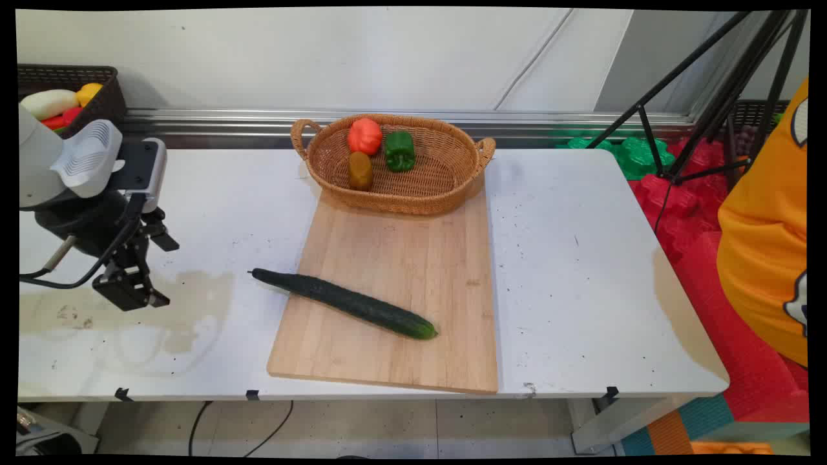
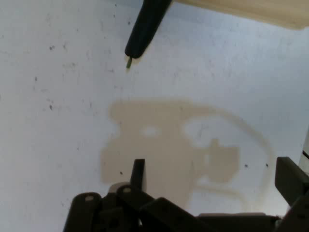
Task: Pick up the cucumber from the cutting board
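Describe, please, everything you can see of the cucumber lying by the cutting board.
The cucumber is long, slim and dark green, with a small stem nub at its left tip. It lies flat and diagonal, its right end and most of its length resting on the wooden cutting board, its stem end reaching past the board's left edge over the white table. It looks whole and uncut. The claw hangs to its left, apart from it; nothing else touches it.

White arm, black cabled claw [image 1: 132, 290], grey ribbed wrist.

White table [image 1: 568, 258] — bearing a wooden cutting board [image 1: 413, 284] and the arm's brownish shadow [image 1: 187, 303].
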Tool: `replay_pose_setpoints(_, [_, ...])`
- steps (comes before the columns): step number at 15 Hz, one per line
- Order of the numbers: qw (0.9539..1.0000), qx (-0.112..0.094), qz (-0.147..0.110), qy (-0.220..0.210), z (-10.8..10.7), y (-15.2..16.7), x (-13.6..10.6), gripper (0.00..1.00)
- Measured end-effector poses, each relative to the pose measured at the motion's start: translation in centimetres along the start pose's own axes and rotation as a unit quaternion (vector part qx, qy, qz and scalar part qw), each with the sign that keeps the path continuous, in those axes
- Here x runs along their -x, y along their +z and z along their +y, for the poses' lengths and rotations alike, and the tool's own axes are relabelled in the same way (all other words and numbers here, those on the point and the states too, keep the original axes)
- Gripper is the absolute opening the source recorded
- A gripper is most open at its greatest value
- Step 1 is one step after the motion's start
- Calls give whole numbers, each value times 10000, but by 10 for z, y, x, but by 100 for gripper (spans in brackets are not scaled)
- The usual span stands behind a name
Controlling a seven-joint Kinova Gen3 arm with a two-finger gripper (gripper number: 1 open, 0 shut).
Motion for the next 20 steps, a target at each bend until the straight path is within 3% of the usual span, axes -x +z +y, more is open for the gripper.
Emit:
replay_pose_setpoints(5, [9993, -74, 359, 60, -3, -7, -19, 100])
replay_pose_setpoints(11, [9947, -73, 1022, 97, -8, -19, -65, 100])
replay_pose_setpoints(16, [9908, -86, 1310, 318, -7, -15, -99, 100])
replay_pose_setpoints(20, [9878, -71, 1382, 708, -2, 5, -126, 100])
